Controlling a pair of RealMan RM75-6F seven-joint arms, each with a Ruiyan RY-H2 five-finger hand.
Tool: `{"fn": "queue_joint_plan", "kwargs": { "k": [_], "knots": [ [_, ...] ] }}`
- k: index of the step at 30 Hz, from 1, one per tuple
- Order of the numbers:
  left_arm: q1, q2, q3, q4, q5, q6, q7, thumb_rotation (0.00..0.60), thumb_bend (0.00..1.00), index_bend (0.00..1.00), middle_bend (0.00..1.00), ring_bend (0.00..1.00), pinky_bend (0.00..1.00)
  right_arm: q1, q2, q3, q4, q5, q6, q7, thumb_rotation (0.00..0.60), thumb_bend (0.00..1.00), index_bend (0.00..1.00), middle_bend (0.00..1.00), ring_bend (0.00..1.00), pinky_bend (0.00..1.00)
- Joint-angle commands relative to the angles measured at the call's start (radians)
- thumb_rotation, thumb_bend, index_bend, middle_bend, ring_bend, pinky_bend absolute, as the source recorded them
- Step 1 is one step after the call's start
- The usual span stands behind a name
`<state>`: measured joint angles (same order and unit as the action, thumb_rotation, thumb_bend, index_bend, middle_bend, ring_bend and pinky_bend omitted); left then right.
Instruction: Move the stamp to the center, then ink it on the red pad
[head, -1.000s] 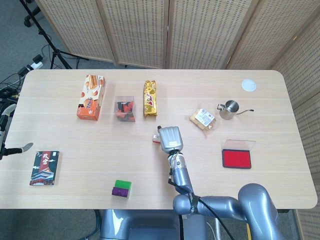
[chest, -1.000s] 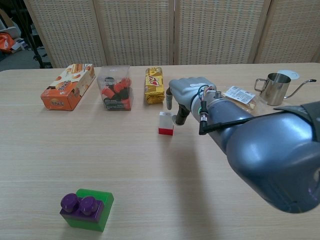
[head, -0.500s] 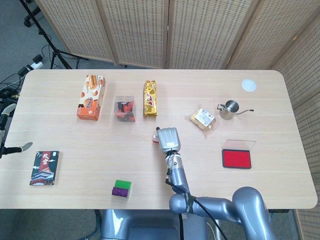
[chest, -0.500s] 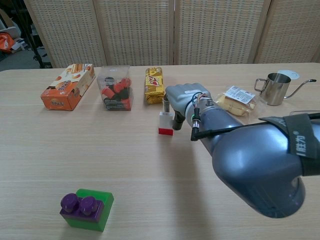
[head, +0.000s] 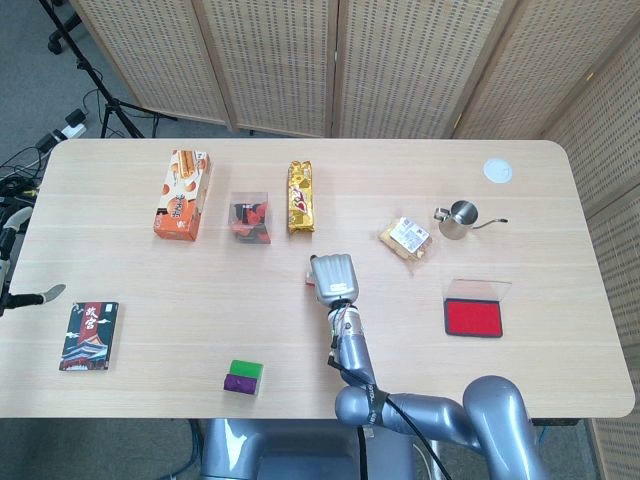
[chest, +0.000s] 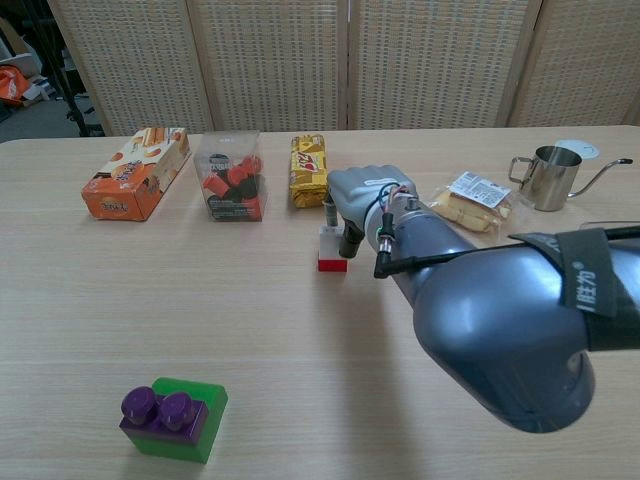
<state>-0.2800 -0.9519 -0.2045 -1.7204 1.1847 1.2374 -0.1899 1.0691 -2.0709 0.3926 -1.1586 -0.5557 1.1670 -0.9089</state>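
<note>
Head view: the right hand (head: 333, 277), mid-frame, covers the small white stamp with a red base (head: 312, 276), near the table's centre. The flat red ink pad in its black tray (head: 473, 319) lies well apart at right.

Chest view: its fingers (chest: 350, 239) are curled against the stamp; a firm grasp cannot be told. Next, judging by this: close, lift, carry right. The clear plastic box (chest: 231, 187), upper left, holds red and black pieces. The left hand is seen only at the head view's left edge.

Right robot hand (chest: 358, 200) palm down, fingers curled downward.
</note>
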Motion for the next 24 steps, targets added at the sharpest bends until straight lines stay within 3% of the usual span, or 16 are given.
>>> {"fn": "queue_joint_plan", "kwargs": {
  "k": [1,5,14,18,24],
  "knots": [
    [-0.001,0.001,0.000,0.000,0.000,-0.004,0.000,0.600,0.08,0.00,0.00,0.00,0.00,-0.001,-0.005,0.004,0.008,-0.011,-0.003,0.006,0.600,0.54,0.52,0.99,1.00,1.00],
    [-0.002,0.002,0.000,0.001,-0.001,-0.008,0.000,0.600,0.08,0.00,0.00,0.00,0.00,-0.005,-0.004,0.008,0.004,-0.028,-0.002,0.016,0.600,0.62,0.54,0.99,1.00,1.00],
    [-0.005,0.004,0.001,-0.001,0.001,-0.018,0.001,0.600,0.08,0.00,0.00,0.00,0.00,-0.033,0.071,0.023,-0.123,-0.080,0.037,0.024,0.600,0.62,0.55,0.99,1.00,1.00],
    [-0.003,0.006,0.004,-0.005,0.008,-0.019,0.000,0.600,0.08,0.00,0.00,0.00,0.00,-0.080,0.176,0.011,-0.254,-0.135,0.075,0.036,0.600,0.62,0.55,0.99,1.00,1.00],
    [-0.003,0.003,0.013,-0.018,0.024,-0.016,0.020,0.600,0.07,0.00,0.00,0.00,0.00,-0.205,0.397,-0.048,-0.454,-0.225,0.119,0.093,0.600,0.62,0.55,0.99,1.00,1.00]
  ]
}}
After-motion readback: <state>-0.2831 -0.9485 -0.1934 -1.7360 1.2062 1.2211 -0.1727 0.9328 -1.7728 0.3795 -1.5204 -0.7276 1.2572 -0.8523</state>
